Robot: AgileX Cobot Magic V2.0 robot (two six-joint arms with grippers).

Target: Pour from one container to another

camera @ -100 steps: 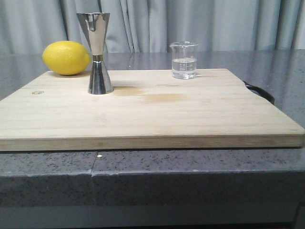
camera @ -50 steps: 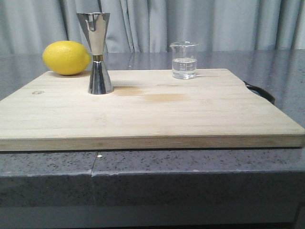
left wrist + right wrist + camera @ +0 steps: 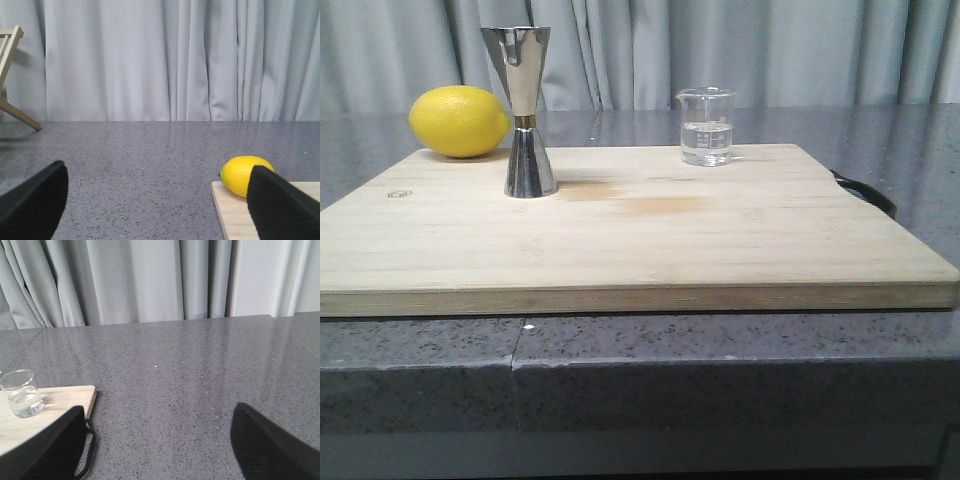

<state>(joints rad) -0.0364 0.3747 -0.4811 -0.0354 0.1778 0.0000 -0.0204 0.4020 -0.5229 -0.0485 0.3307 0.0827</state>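
Observation:
A small clear glass beaker (image 3: pixel 706 127) with white marks holds clear liquid and stands upright at the back right of the wooden board (image 3: pixel 620 250). The beaker (image 3: pixel 21 400) also shows in the right wrist view. The tall steel jigger (image 3: pixel 525 110) with a gold waist band stands upright at the board's back left. My left gripper (image 3: pixel 157 195) is open over bare counter, left of the board, holding nothing. My right gripper (image 3: pixel 157 437) is open over bare counter, right of the board, well apart from the beaker. Neither gripper appears in the front view.
A yellow lemon (image 3: pixel 458 121) lies at the board's back left corner, behind the jigger; the lemon (image 3: pixel 245 175) also shows in the left wrist view. A black loop handle (image 3: pixel 865 192) sticks out from the board's right edge. Grey curtains hang behind the speckled counter (image 3: pixel 720 350).

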